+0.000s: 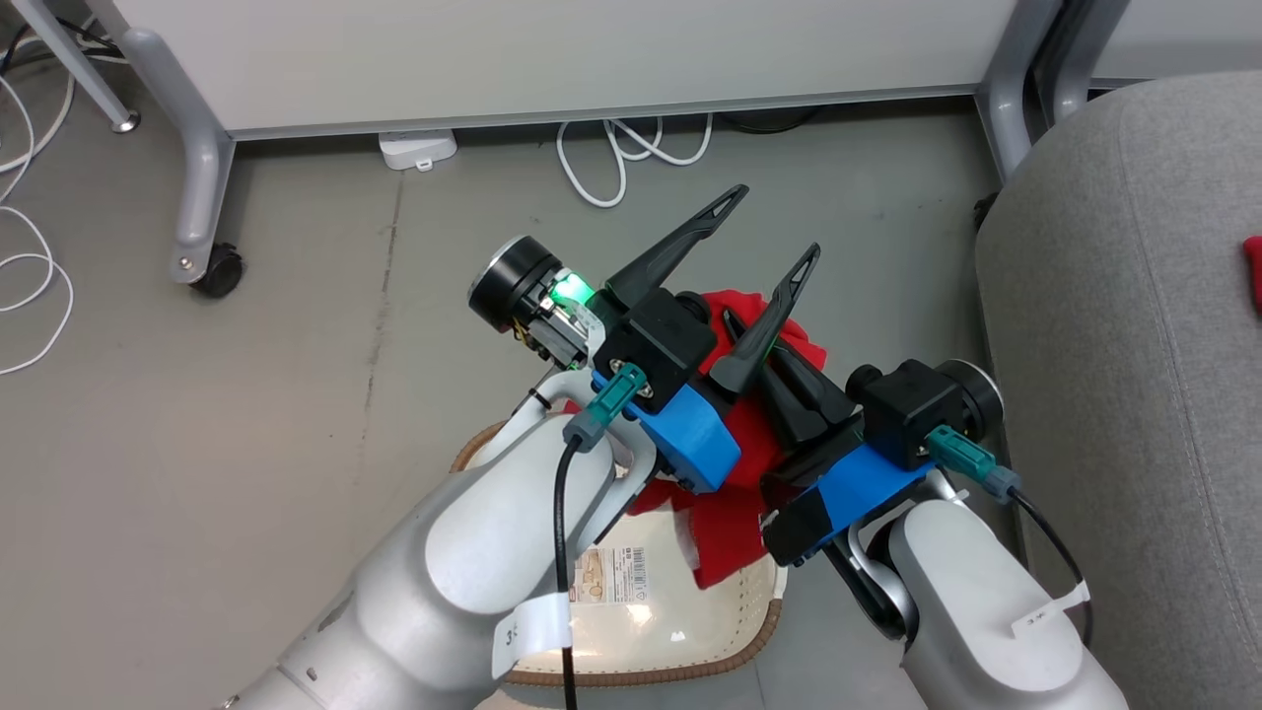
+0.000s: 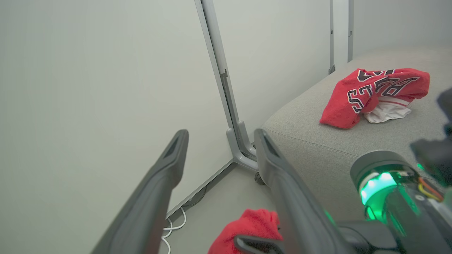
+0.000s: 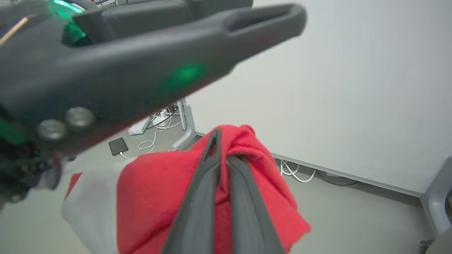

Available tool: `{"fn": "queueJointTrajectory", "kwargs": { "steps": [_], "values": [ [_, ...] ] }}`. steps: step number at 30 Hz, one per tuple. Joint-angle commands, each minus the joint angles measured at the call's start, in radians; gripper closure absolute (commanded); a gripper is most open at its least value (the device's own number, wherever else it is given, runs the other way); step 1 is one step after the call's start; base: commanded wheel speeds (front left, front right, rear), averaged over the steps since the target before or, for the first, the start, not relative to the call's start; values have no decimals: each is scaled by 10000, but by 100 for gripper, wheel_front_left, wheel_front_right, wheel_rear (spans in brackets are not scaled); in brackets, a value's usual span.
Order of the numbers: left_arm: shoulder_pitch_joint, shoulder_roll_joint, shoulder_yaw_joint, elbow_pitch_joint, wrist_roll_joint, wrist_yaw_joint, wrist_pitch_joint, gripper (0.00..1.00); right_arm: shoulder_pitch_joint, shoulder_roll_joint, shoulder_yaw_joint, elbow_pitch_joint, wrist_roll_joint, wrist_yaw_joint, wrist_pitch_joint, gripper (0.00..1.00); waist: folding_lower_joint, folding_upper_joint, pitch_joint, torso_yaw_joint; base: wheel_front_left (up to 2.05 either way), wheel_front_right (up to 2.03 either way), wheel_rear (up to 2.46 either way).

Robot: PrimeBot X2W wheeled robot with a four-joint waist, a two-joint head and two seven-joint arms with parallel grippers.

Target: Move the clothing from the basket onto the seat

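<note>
Above the basket [image 1: 641,675]: a red garment [image 1: 744,463] hangs bunched in the air over the basket's far right corner. Whether its lower edge touches the basket cannot be told.
Right end effector [image 1: 732,318]: both dark fingers are pressed together and clamped on a fold at the top of the red garment. In the right wrist view the fabric drapes down on either side of them.
Left end effector [image 1: 777,219]: its fingers are spread wide and hold nothing. It sits just beside the right one, and in the head view its nearer finger crosses in front of the red fabric. Whether they touch cannot be told.
Basket details: cream plastic with perforated sides and a brown braided rim, standing on the grey floor [image 1: 296,414]. A paper label [image 1: 611,577] shows on its bottom.
Other garment [image 2: 374,95]: red with black-and-white lettering and white trim, lying crumpled on the seat.
Seat [image 1: 1134,296]: grey fabric, to the right of the basket.
</note>
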Motion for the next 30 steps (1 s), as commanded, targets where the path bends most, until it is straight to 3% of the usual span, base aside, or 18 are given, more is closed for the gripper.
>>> {"fn": "queueJointTrajectory", "kwargs": {
  "steps": [1, 12, 30],
  "values": [
    [68, 8, 37, -46, 15, 12, -46, 0, 33, 18, -35, -79, 42, 1, -6, 100, -1, 0, 19, -67, 0, 0, 0],
    [242, 170, 72, -105, 195, -83, -39, 0, -52, 12, -1179, -649, -362, 1, -4, 100, -1, 0, 290, -1025, 0, 0, 0],
    [773, 460, -274, -68, 371, -253, -37, 0, 850, -33, -3244, -1872, -1055, 1, -7, 100, -1, 0, 507, -3476, 0, 0, 0]
  ]
}}
